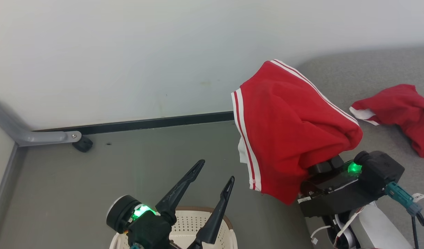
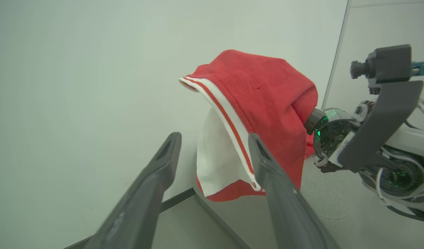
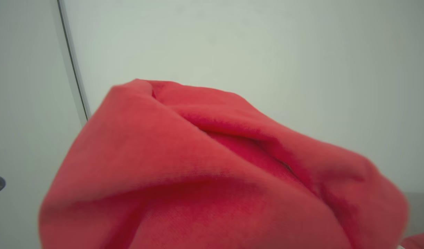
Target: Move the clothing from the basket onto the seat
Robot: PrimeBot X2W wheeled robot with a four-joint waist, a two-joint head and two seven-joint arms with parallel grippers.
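Note:
A red garment with white stripes [image 1: 288, 131] hangs in the air, draped over my right gripper, whose fingers it hides; the dark wrist body [image 1: 340, 188] shows below it. The same garment [image 2: 267, 100] with a white inner panel appears in the left wrist view, and its red cloth [image 3: 198, 180] lies close in front of the right wrist camera. My left gripper [image 1: 216, 170] stands open and holds nothing, just above the cream basket [image 1: 189, 224] at the bottom edge; its fingers [image 2: 170, 152] are spread wide. A second red garment [image 1: 402, 110] lies crumpled on the grey seat [image 1: 371, 69] at the right.
A pale wall with a black baseboard [image 1: 156, 121] runs behind the grey floor [image 1: 128, 173]. A grey metal leg with a black caster [image 1: 82, 143] stands at the left. A teal cable plug [image 1: 400, 199] sticks out from the right wrist.

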